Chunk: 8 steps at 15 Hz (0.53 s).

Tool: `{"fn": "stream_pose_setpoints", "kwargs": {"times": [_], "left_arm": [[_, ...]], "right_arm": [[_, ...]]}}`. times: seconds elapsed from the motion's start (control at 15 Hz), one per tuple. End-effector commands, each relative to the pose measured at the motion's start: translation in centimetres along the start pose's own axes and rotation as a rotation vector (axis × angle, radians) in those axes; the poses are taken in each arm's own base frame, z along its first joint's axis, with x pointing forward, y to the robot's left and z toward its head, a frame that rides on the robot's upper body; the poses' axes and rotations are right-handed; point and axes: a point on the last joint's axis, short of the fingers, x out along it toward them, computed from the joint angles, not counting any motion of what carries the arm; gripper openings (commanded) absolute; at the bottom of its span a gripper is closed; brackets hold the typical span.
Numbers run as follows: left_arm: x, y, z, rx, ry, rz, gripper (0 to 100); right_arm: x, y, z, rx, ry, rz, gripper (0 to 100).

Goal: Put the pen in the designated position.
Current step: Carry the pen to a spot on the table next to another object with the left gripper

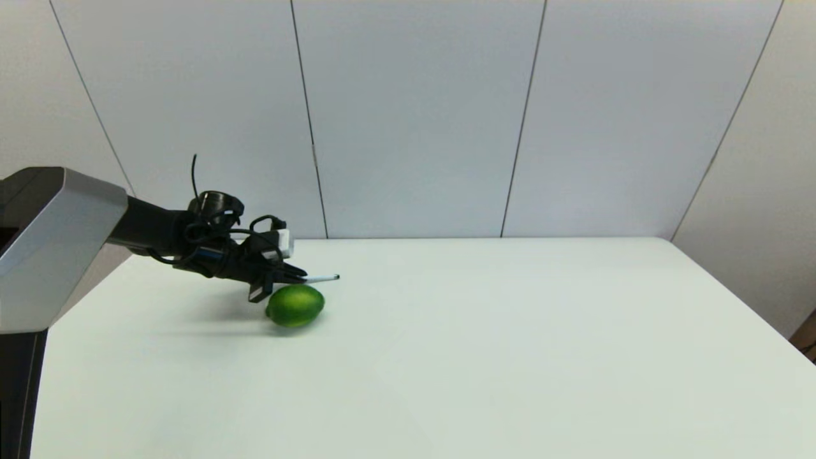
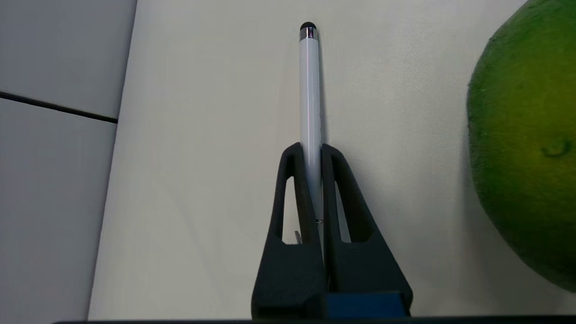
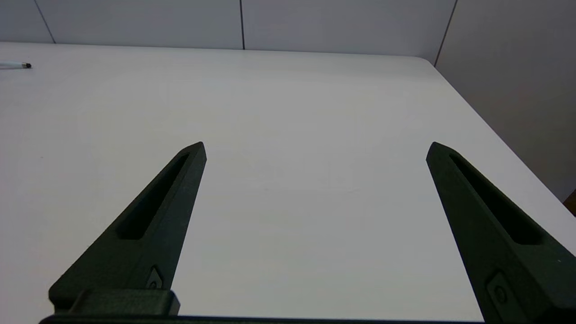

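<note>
Two things sit close together in the head view: the left gripper [image 1: 290,275], clamped on the pen [image 1: 322,278] near the table's [image 1: 510,357] far left corner, and a lime [image 1: 295,305] just beside and below it. The pen pokes out level, black tip leading. If the arm lowers carelessly, a finger could nudge the lime and set it rolling.

From the left wrist view, the fingers [image 2: 299,189] pinch the pen [image 2: 309,99] at its rear part only, so most of the barrel overhangs; I judge it could pivot or slip on release. The lime [image 2: 526,148] looms near.

The right wrist view shows the right gripper [image 3: 315,153] with fingers wide apart over bare white table [image 3: 292,112], grey panelled walls behind, the pen's tip [image 3: 26,65] far off.
</note>
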Motion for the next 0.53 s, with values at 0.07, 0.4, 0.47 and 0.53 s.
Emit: {"fn": "stream_pose_setpoints", "kwargs": {"times": [0.07, 0.4, 0.47, 0.53], "left_arm": [[0.4, 0.03, -0.43, -0.01, -0.004, -0.005, 0], [0.62, -0.03, -0.62, -0.03, -0.012, -0.01, 0], [0.66, -0.04, -0.57, -0.03, -0.013, -0.011, 0], [0.63, -0.06, -0.64, -0.032, -0.012, -0.011, 0]], "right_arm": [[0.1, 0.01, -0.38, -0.001, 0.015, 0.001, 100], [0.09, 0.01, -0.32, -0.001, 0.012, 0.001, 100], [0.1, 0.01, -0.38, -0.001, 0.015, 0.001, 100], [0.1, 0.01, -0.38, -0.001, 0.015, 0.001, 100]]}}
